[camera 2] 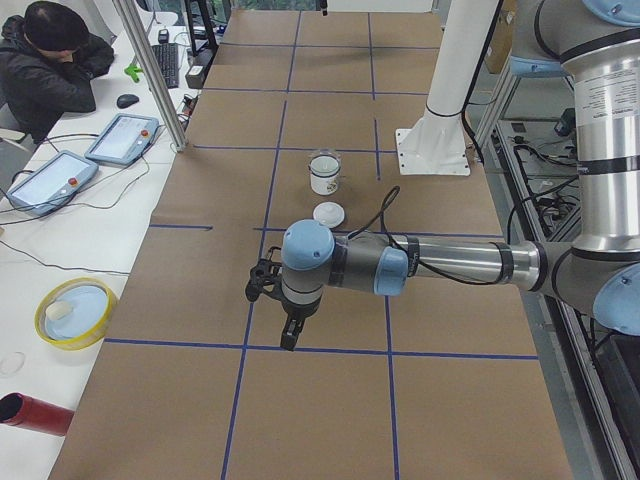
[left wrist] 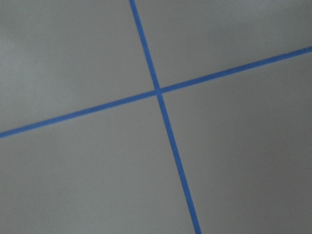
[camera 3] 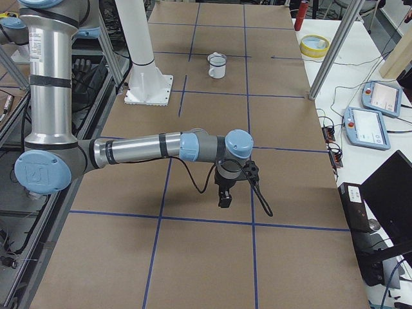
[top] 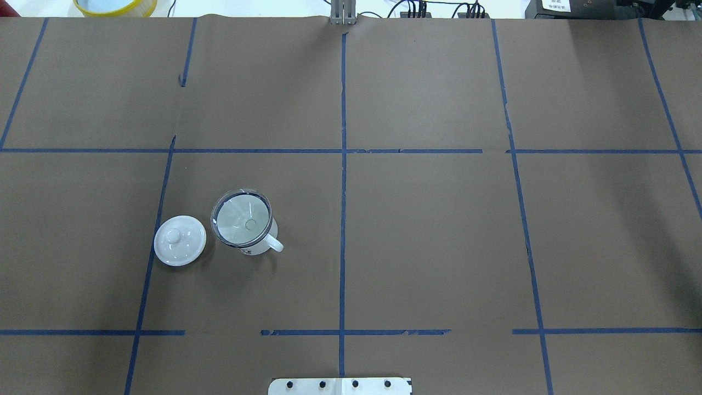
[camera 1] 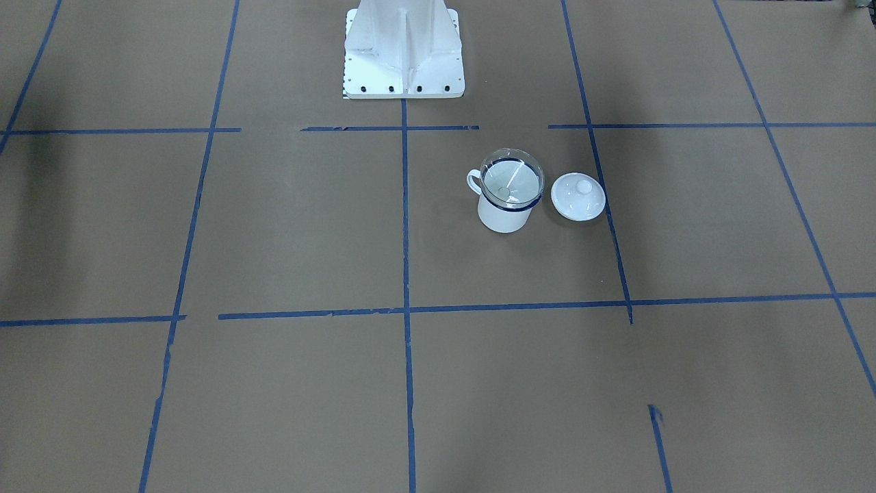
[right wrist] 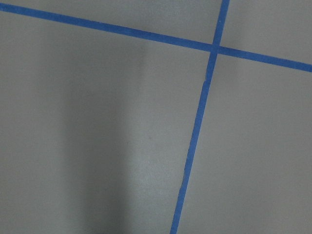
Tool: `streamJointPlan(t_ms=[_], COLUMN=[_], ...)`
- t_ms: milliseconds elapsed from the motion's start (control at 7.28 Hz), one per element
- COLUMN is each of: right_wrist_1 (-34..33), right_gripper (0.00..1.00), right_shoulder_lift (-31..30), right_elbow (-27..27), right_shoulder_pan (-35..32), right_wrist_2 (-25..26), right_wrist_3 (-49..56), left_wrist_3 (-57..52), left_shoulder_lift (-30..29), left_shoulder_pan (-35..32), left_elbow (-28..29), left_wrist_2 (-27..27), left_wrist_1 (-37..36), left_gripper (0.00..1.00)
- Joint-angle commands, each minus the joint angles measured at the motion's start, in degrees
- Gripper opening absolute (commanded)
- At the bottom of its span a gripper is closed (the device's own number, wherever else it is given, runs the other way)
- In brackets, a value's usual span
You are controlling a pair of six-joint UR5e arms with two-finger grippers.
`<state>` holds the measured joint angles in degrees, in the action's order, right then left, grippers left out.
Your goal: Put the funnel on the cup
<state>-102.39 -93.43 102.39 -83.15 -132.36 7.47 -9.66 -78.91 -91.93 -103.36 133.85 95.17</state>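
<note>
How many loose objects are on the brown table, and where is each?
3. The cup stands left of the centre tape line in the overhead view; the funnel sits on its mouth; the white lid lies beside the cup, not touching it. None seems hidden.

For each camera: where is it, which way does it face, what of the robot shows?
Front: across the table, facing the robot; its base shows.
Overhead: behind the robot, looking down; base edge.
Left side: table's left end; near left arm.
Right side: table's right end; near right arm.
Left wrist: down at tape; no robot.
Right wrist: likewise.
Front and overhead share cup, funnel, lid.
</note>
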Motion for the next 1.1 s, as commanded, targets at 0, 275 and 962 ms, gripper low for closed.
streamJointPlan(t_ms=[0, 275, 962], right_wrist_1=[0.0, 0.0, 0.0], right_gripper=[1.0, 1.0, 1.0], right_shoulder_lift=[0.0, 0.0, 0.0], right_elbow=[-0.1, -0.1, 0.0], right_shoulder_pan=[0.0, 0.0, 0.0], right_wrist_2=[0.0, 0.0, 0.0], right_wrist_3=[0.0, 0.0, 0.0], left_wrist_3=[0.0, 0.0, 0.0], left_shoulder_lift=[1.0, 0.5, -0.2], left_shoulder_pan=[-0.4, -0.4, -0.3], left_elbow=[1.1, 1.3, 0.9], left_wrist_2=[-0.2, -0.2, -0.4], left_wrist_1=[-1.4, -4.2, -3.7], left_gripper=[1.0, 1.0, 1.0])
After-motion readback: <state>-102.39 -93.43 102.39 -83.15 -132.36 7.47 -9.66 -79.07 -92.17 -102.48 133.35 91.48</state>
